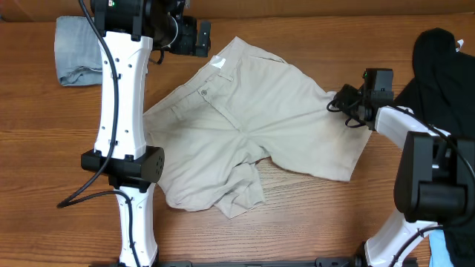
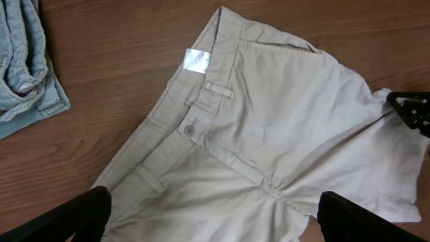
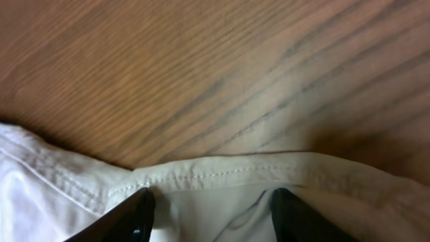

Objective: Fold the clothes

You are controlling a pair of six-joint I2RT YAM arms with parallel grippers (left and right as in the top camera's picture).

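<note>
The pale beige shorts (image 1: 252, 122) lie spread on the table with the waistband, button (image 2: 189, 129) and white label (image 2: 196, 60) toward the back left. One leg is bunched at the front. My left gripper (image 1: 199, 38) hovers by the waistband, wide open and empty (image 2: 211, 210). My right gripper (image 1: 338, 100) is low at the right leg's hem. Its fingers are open with the stitched hem (image 3: 222, 171) between them (image 3: 213, 205). It also shows in the left wrist view (image 2: 410, 111).
Folded light-blue denim shorts (image 1: 78, 48) lie at the back left and also show in the left wrist view (image 2: 23, 64). A black garment (image 1: 441, 67) is heaped at the right edge. The bare wooden table (image 1: 297, 222) shows in front of the shorts.
</note>
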